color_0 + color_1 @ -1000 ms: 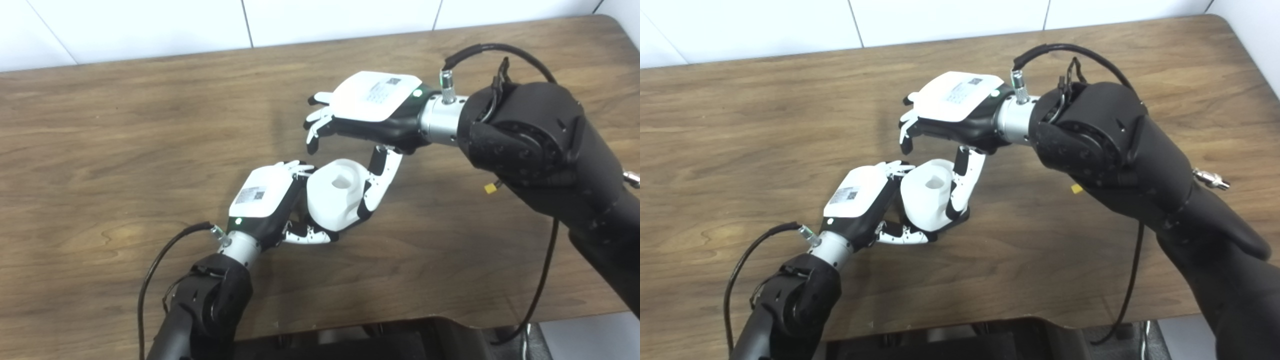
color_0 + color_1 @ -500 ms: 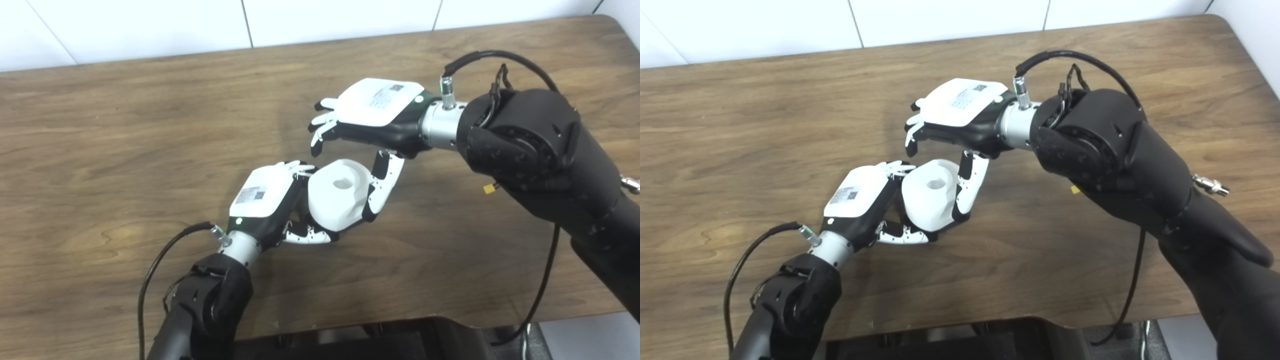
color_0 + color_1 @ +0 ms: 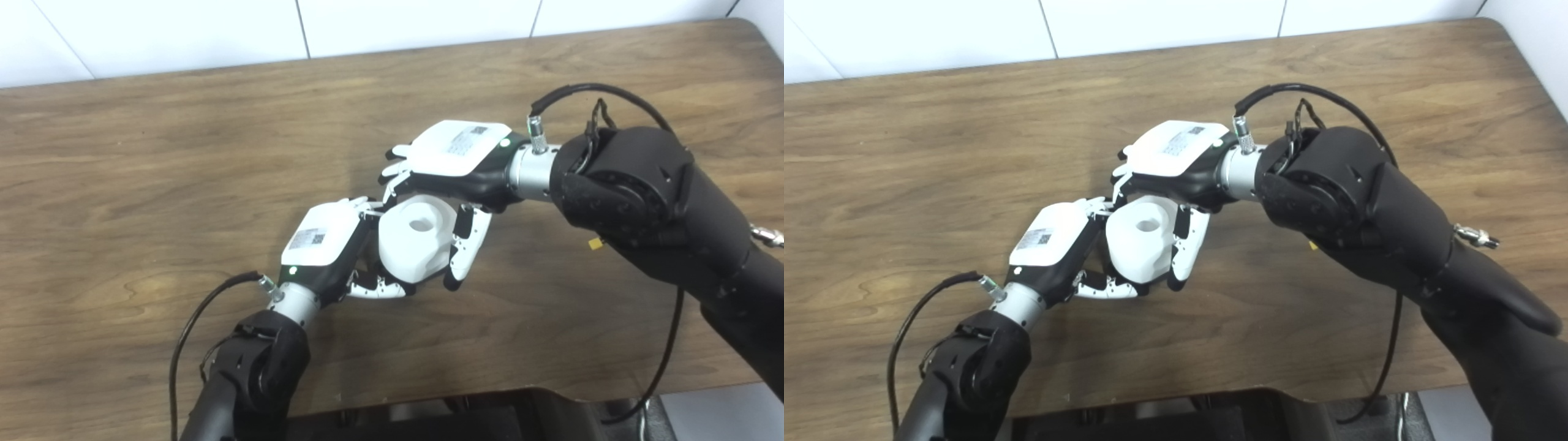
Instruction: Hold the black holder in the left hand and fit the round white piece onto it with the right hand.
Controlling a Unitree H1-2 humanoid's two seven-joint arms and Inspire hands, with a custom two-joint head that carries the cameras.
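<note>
The round white piece (image 3: 416, 245), with a hole in its top, sits between my two hands near the middle of the table. My left hand (image 3: 327, 242) is closed around its left and lower side. The black holder is hidden under the piece and my fingers. My right hand (image 3: 456, 162) lies over the piece from the far right. Its fingers curl onto the far rim and its thumb (image 3: 462, 257) presses along the right side. The piece also shows in the right eye view (image 3: 1142, 242).
The brown wooden table (image 3: 153, 153) spreads around both hands, with a white tiled wall behind it. A black cable (image 3: 667, 343) hangs from my right forearm. A dark part of my body (image 3: 459, 422) sits at the table's near edge.
My right hand has come down and toward me onto the white piece; its fingers, earlier apart above it, now wrap its far rim. My left hand and the piece have stayed put.
</note>
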